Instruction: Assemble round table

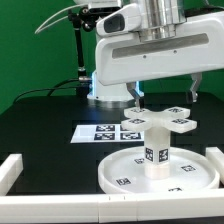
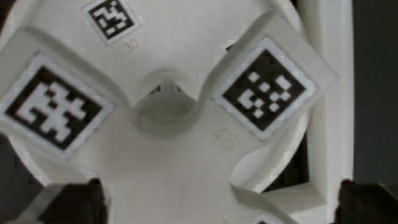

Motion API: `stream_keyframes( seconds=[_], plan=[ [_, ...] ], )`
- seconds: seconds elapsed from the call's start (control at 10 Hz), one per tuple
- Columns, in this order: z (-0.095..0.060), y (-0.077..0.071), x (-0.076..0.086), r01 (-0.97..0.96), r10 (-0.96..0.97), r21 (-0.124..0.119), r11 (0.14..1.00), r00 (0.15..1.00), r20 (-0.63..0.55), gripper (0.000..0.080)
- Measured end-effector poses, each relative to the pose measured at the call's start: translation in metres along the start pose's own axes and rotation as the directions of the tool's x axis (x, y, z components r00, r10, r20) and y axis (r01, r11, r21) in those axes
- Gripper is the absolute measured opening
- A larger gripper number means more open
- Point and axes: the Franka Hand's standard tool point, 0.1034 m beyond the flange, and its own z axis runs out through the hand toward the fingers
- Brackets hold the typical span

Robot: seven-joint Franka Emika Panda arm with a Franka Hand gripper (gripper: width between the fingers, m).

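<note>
Step in hand: fitting the white plastic cross-shaped foot piece (image 1: pixel 157 121) onto the short white cylindrical leg (image 1: pixel 156 151); the foot piece sits on top of the leg, seemingly placed but perhaps not fully seated or screwed.
Leg: upright at the centre of the large white rimmed round disc (image 1: pixel 118 166), a tag on its side.
Gripper (image 1: pixel 161 100): jaws spread wide above the foot piece, holding nothing.
Wrist view: foot piece (image 2: pixel 169 110) fills it, notch between two arms central, tags at ten and two o'clock.
Marker board (image 1: pixel 102 132): at ten o'clock from the disc.
Next move, judged: lower, centre on the hub, close, turn to tighten.
</note>
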Motion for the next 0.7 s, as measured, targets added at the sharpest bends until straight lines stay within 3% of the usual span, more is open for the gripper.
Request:
stream_keyframes(
  seconds=[0.1,0.5,0.6,0.7],
  plan=[
    [-0.001,-0.005,0.002,0.173,-0.173,-0.060,0.983,0.985,-0.003,0.0649],
    [0.000,-0.002,0.003,0.243,-0.243,-0.052,0.969,0.970,-0.009,0.0649],
    [0.004,0.016,0.004,0.160,-0.161,-0.026,0.987,0.986,-0.039,0.0649],
    [0.007,0.025,0.003,0.155,-0.156,-0.021,0.988,0.987,-0.036,0.0649]
  ],
)
